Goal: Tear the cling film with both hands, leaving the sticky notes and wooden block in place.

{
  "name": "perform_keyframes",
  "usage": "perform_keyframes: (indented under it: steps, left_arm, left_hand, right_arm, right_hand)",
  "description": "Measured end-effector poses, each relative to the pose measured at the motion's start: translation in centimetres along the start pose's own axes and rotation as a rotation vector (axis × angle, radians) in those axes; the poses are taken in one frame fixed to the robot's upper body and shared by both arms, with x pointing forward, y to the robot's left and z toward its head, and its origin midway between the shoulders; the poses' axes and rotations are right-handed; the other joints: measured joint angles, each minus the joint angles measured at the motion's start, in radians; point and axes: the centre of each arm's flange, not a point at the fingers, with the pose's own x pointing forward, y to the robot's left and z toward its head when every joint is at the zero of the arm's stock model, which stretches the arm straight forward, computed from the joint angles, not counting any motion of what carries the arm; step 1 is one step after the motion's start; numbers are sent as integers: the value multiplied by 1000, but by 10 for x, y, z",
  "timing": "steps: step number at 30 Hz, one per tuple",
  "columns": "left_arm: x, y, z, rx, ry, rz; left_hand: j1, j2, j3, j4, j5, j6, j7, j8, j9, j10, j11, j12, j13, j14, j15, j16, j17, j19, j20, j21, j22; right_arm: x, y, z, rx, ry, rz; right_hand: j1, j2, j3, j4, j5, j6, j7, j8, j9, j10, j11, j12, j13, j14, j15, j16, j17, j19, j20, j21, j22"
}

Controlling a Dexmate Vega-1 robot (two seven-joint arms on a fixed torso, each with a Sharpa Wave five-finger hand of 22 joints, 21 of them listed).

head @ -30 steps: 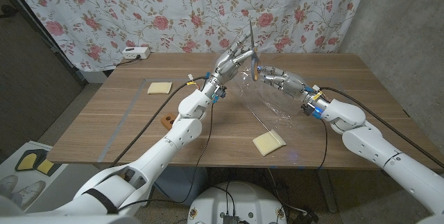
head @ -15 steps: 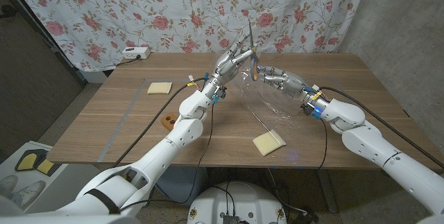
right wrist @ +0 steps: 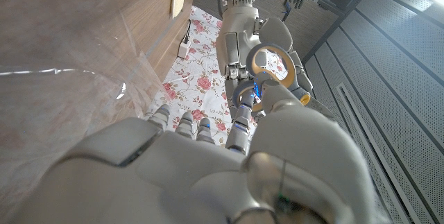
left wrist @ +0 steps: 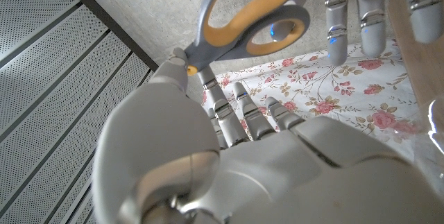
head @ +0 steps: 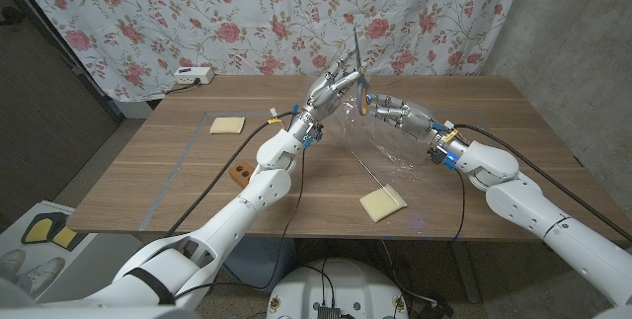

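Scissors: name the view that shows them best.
The left wrist view: the scissors' grey and yellow handles fill it close up. The right wrist view shows the handle loops beside the left hand; the head view shows the raised blades and a yellow handle loop.

We count 2 sticky notes pads: 1 (head: 227, 124) at far left of the table (head: 178, 176), 1 (head: 382, 201) nr its front edge. Also 1 wooden block (head: 241, 172), 1 cling film sheet (head: 380, 146), 1 pr scissors (head: 356, 50), 1 power strip (head: 193, 76) beyond the table's far left corner.

Glossy clear cling film (head: 380, 141), matt wooden table (head: 178, 161)
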Motion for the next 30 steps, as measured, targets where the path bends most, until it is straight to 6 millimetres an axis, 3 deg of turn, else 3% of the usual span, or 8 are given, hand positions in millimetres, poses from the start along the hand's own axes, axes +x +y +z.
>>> perform_keyframes:
  steps: [12,28,30]
  left_arm:
    - [2,-1,-4,-9,-1,6]
    - [4,-2,-9,-11,-1,12]
    - [4,-2,-10,-10,1,12]
  left_hand:
    - [-2,2,5,-5,5,4,-4,0,0,0,0,0,0,0,0,0,0,0,0,0,0]
    - [-4,4,5,-5,5,11,-7,0,0,0,0,0,0,0,0,0,0,0,0,0,0]
    - [-4,4,5,-5,5,14,-4,0,0,0,0,0,0,0,0,0,0,0,0,0,0]
  right_arm:
    - [2,0,0,-3,2,10]
    - [4,1,1,-11,6,20]
    - [5,1,1,-13,6,17]
  right_hand:
    - [8,-8,-3,3,-12,-12,-1,-11,0,-4,4,0,-4,4,4,0,0,-2,17,0,-2]
    - [21,-21,-9,-3,-21,-26,-4,-19,0,-4,4,0,-13,3,3,0,0,-2,16,0,-2]
    - [23,-23,-9,-3,-31,-17,-12,-19,0,-4,-12,0,-17,3,-8,0,0,5,1,0,-2]
